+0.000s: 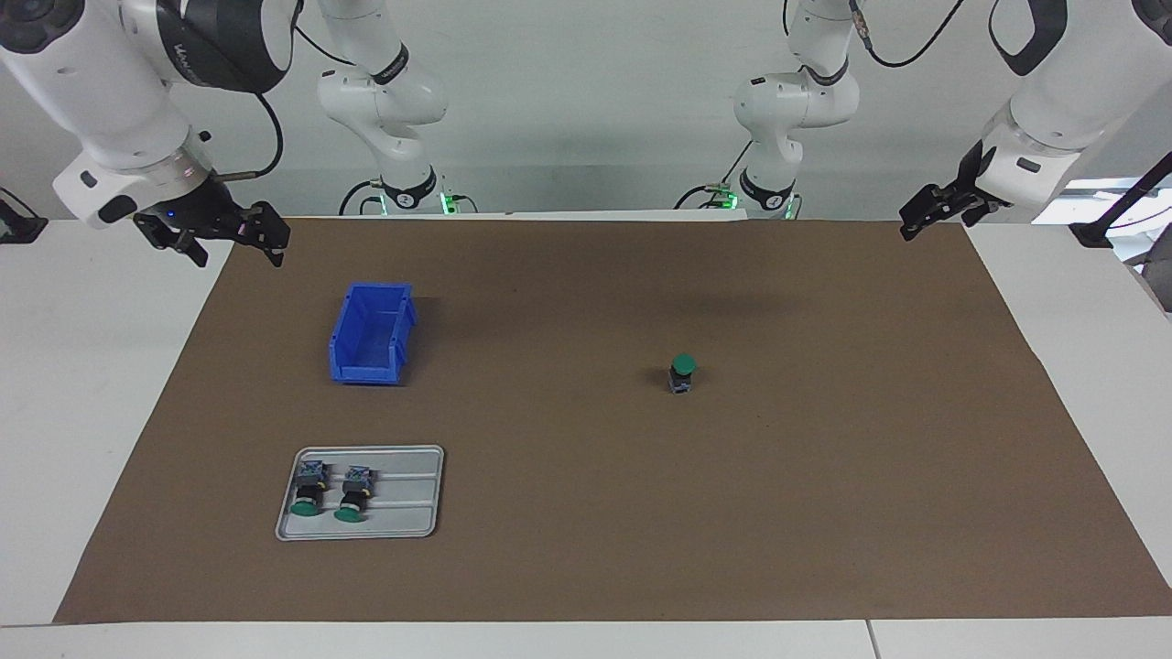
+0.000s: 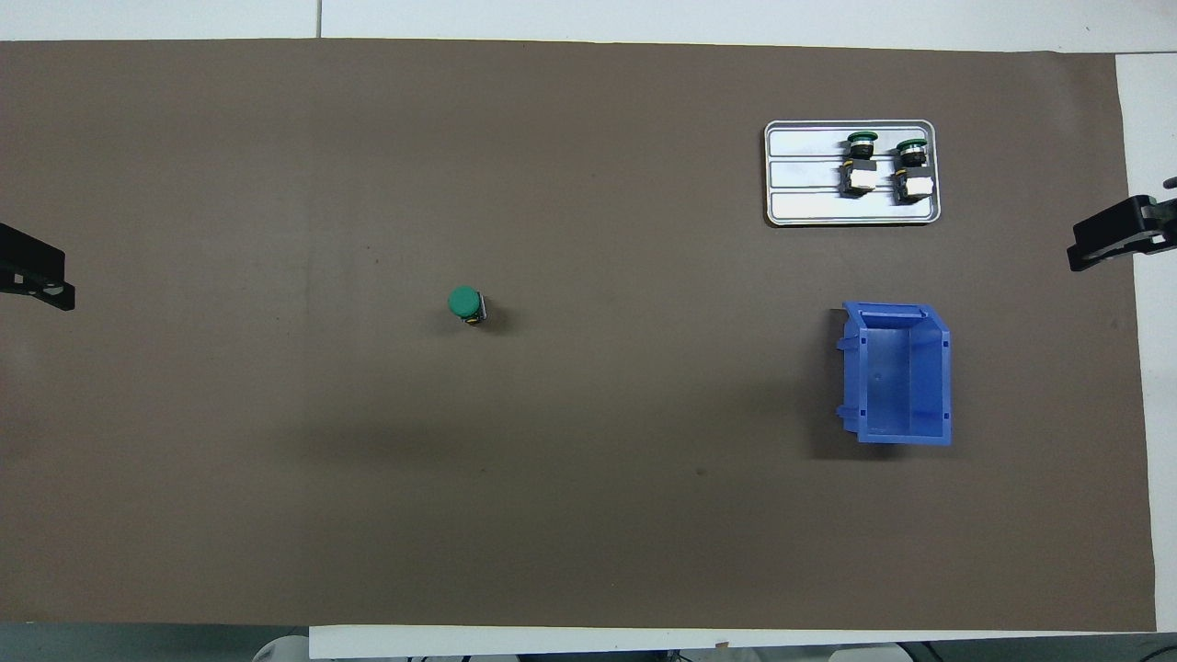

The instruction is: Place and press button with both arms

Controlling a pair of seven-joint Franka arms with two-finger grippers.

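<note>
Both claws hang raised and open, holding nothing: the right claw (image 1: 212, 236) is over the edge of the brown mat at the right arm's end of the desk, and the left claw (image 1: 936, 212) is over the mat's edge at the left arm's end. The right arm waits while the left arm moves.

Below them the white desk (image 1: 82, 384) carries a brown mat (image 1: 586, 513) that covers most of its top.

Closest to the right claw is a blue bin (image 1: 370, 334), nearer the robots than that claw's spot and toward the middle of the mat, sitting upright and empty.

Farther from the robots, at the same end as the right claw, lies a grey tray (image 1: 403, 513). Two buttons (image 1: 331, 492) lie on their sides in it, side by side, green caps pointing away from the robots.

Between the two claws, somewhat toward the left claw's end and well apart from both, the button (image 1: 682, 373) stands upright on the mat with its green cap up, alone, touched by neither claw.
</note>
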